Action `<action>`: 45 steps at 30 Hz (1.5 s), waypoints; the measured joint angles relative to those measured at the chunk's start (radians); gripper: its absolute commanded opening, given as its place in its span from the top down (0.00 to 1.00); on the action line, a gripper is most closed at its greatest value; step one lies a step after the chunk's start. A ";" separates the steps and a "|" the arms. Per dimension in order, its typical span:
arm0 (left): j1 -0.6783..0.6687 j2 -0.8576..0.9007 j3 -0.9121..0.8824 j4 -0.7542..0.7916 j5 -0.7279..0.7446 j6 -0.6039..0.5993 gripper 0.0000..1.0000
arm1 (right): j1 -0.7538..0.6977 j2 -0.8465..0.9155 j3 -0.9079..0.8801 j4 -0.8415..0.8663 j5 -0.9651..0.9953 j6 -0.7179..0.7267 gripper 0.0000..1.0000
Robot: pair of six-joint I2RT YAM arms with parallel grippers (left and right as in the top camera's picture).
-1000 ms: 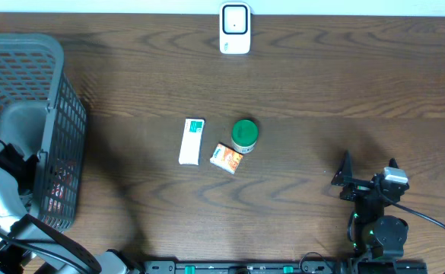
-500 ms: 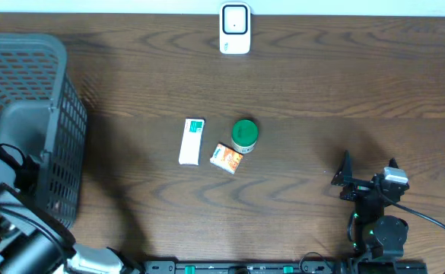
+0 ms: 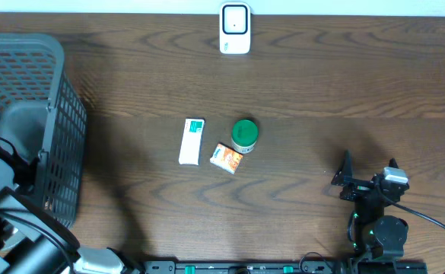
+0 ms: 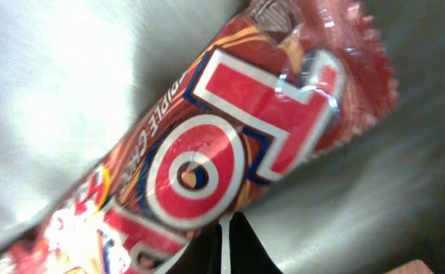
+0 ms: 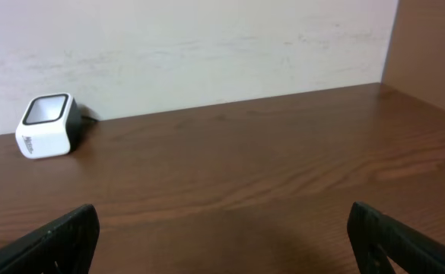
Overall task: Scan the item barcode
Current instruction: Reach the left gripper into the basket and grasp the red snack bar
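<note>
Two grippers inspected. Left gripper point(image 4: 227, 242), inside the grey basket point(image 3: 66, 137): fingertips pressed together, with nothing seen between them. The red snack packet point(image 4: 207, 152) lies slantwise just beyond the tips on a grey surface; contact cannot be determined. Right gripper point(image 5: 222, 217): fingers point(image 5: 66, 236) spread wide and empty. The white scanner point(image 5: 46, 125) stands well ahead, toward its left finger.
</note>
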State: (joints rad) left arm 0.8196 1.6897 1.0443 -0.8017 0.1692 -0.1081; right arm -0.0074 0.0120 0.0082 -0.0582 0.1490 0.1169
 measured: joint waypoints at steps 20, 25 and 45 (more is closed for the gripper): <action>0.002 -0.065 0.000 -0.003 0.013 0.053 0.13 | 0.000 0.000 0.000 0.000 0.000 0.000 0.01; 0.002 -0.089 0.008 -0.038 0.019 0.061 0.13 | 0.000 0.000 0.000 0.000 0.000 0.000 0.01; 0.003 -0.146 0.147 -0.114 -0.263 0.060 0.13 | 0.000 0.000 0.000 0.000 0.000 0.000 0.01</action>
State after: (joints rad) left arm 0.8223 1.5440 1.1915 -0.9154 -0.0937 -0.0479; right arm -0.0074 0.0120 0.0082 -0.0582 0.1490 0.1169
